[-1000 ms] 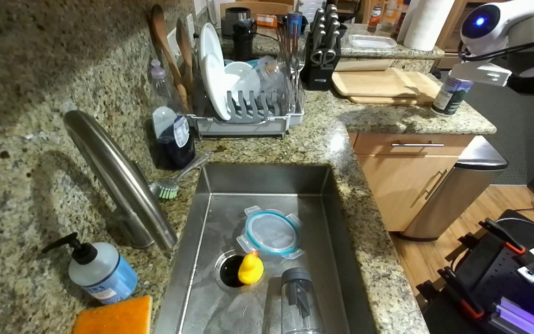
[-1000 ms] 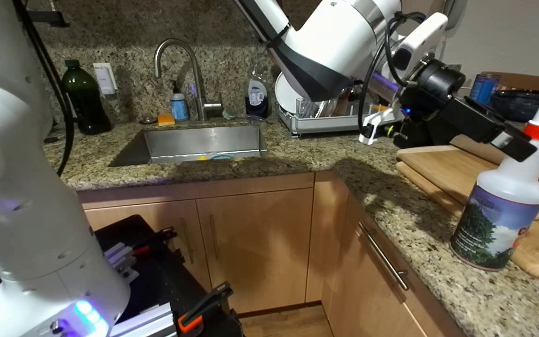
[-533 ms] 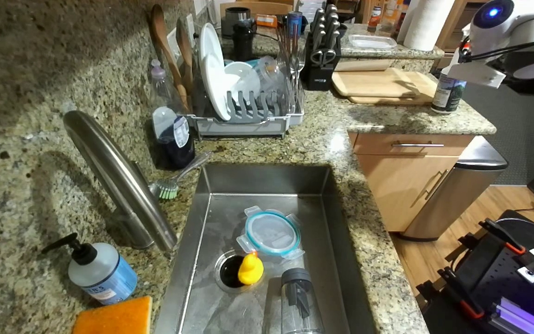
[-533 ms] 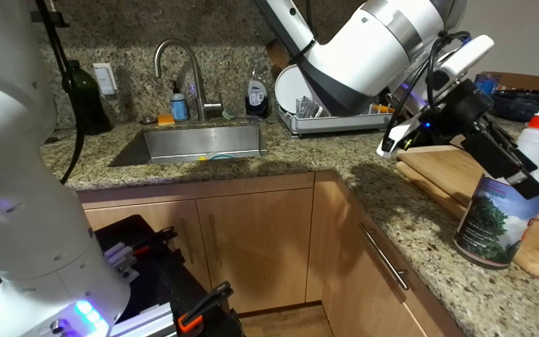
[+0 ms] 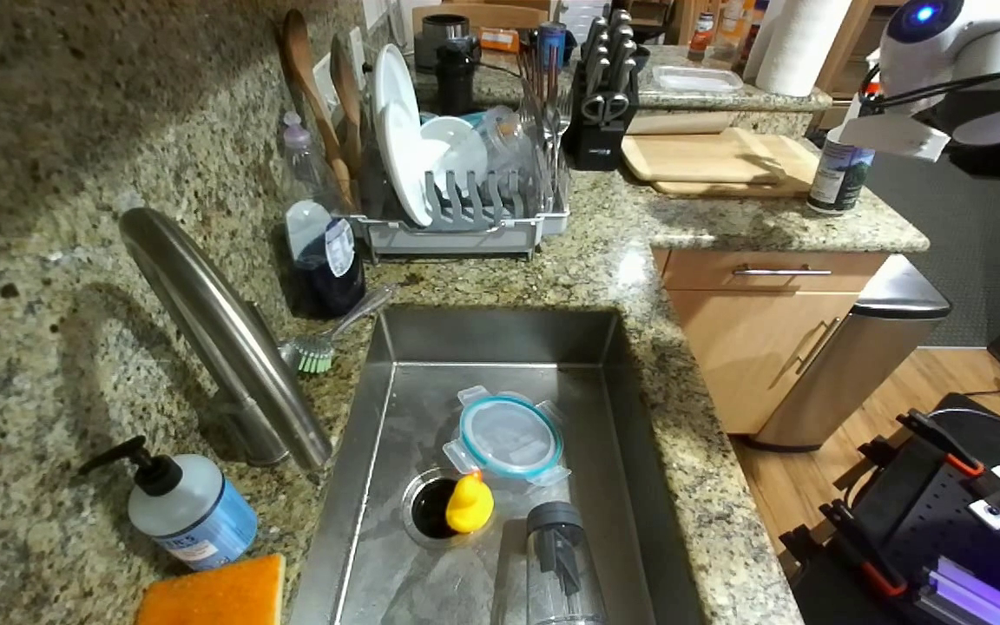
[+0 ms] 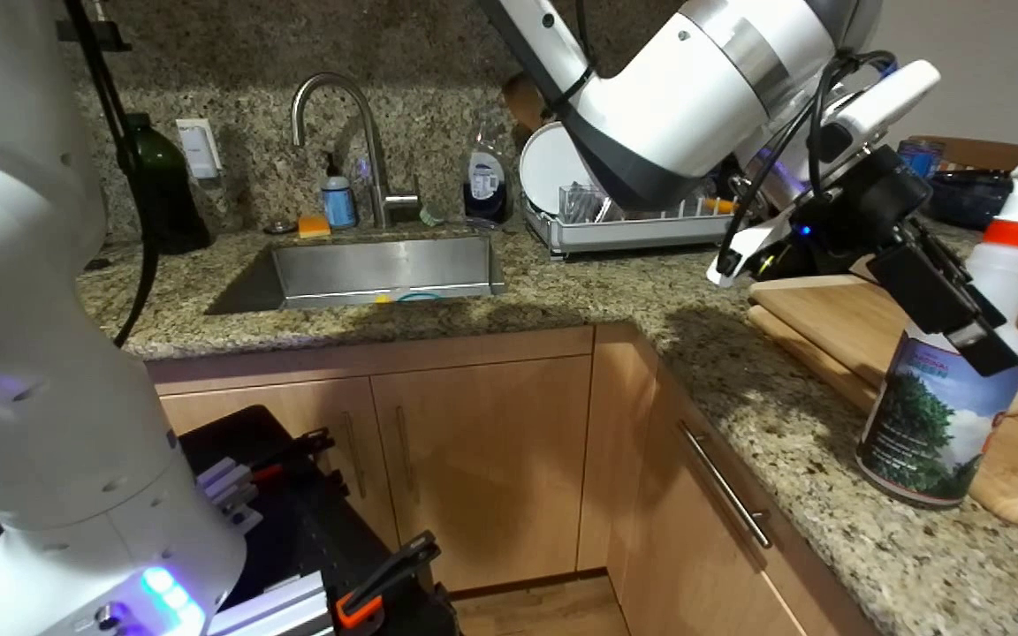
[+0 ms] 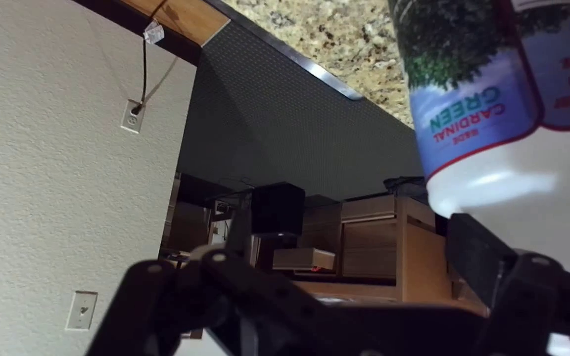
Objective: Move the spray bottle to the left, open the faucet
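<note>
wrist view: one tool (image 7: pixel 352 232) beside one spray bottle (image 7: pixel 493 118)

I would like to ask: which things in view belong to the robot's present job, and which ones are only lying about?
For the job:
spray bottle, standing on the counter

Only lying about:
faucet, beside the sink
yellow duck and round lid, in the sink
brush and orange sponge, beside the sink
cutting boards, on the counter

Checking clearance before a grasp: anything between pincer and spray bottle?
Only a finger of the pincer: in the wrist view it overlaps the spray bottle, which looks outside the open jaws. Contact: can't tell. Nothing else visible.
</note>
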